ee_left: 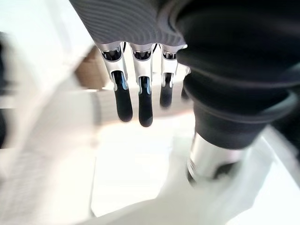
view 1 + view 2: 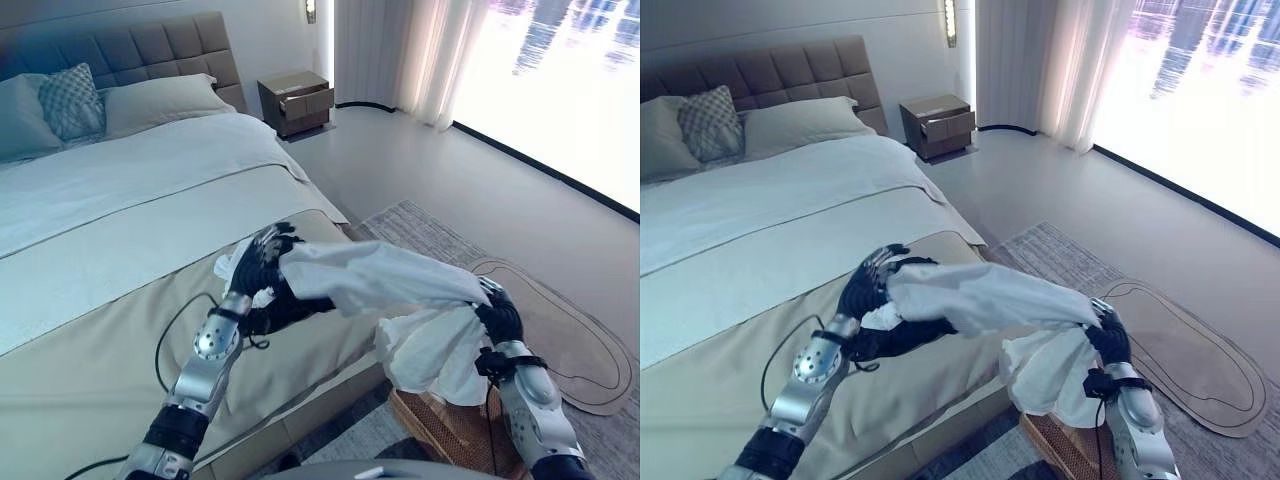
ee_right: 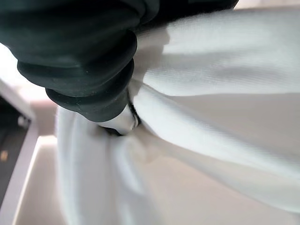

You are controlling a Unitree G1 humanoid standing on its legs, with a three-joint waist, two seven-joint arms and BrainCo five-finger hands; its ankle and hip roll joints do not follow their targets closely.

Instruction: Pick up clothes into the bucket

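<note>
White cloth garment (image 2: 390, 275) hung stretched between both hands, lower centre of the head views, off the edge of the beige-covered bed (image 2: 90, 370). Right hand (image 2: 497, 312) clenched on one bunched end, the rest drooping over the brown woven basket (image 2: 455, 432) at bottom right. Left hand (image 2: 262, 262) sat at the other end with fingers (image 1: 124, 101) looking straight in the wrist view and no cloth over them; no clear grip there. A dark item (image 2: 290, 308) lay on the bed under that hand. Judgement: swing the left end rightward over the basket first, lower both together, then release, so the trailing end doesn't snag the bed edge.
</note>
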